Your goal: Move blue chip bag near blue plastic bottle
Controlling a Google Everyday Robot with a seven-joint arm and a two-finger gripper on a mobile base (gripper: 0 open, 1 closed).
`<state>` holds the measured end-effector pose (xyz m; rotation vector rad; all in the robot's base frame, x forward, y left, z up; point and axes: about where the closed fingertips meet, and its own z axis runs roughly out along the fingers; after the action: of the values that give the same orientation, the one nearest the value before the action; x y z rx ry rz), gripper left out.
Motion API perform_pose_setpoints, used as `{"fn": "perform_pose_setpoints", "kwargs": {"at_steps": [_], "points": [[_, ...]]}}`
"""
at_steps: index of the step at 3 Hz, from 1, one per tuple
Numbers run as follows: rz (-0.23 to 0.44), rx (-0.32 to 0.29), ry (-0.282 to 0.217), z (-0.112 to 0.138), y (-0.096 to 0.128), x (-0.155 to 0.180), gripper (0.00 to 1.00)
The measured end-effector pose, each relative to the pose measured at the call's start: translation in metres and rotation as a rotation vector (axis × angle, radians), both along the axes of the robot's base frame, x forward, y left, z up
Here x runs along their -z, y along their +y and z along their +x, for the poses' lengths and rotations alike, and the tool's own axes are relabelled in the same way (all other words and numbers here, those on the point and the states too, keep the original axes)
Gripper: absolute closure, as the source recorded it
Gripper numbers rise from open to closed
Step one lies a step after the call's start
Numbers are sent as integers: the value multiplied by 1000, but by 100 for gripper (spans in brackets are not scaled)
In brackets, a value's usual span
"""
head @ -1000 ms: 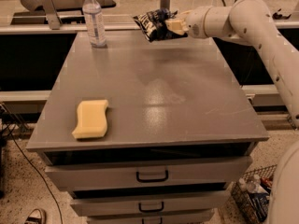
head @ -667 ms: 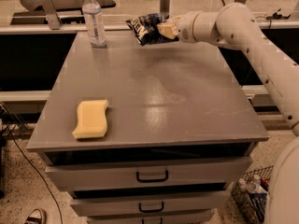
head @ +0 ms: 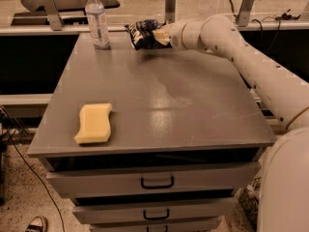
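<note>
You can't read the lettering on the blue chip bag (head: 142,34), partly covered by the gripper (head: 158,36) clamping it at upper centre; the robot's body (head: 285,187) is cut off lower right.

Yellow sponge (head: 94,123) front-left on grey cabinet (head: 193,105)

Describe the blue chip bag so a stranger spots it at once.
Look to the far edge of the grey table, right of the blue plastic bottle. There the gripper holds the blue chip bag. It is dark, crinkly, white-lettered, unlike the clear bottle or yellow sponge.
</note>
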<state>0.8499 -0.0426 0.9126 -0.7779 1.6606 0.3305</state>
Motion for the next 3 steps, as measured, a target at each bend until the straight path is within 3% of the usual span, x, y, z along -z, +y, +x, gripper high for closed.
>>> {"fn": "perform_pose_setpoints", "kwargs": {"at_steps": [3], "points": [[18, 46, 20, 12, 22, 14, 100]]}}
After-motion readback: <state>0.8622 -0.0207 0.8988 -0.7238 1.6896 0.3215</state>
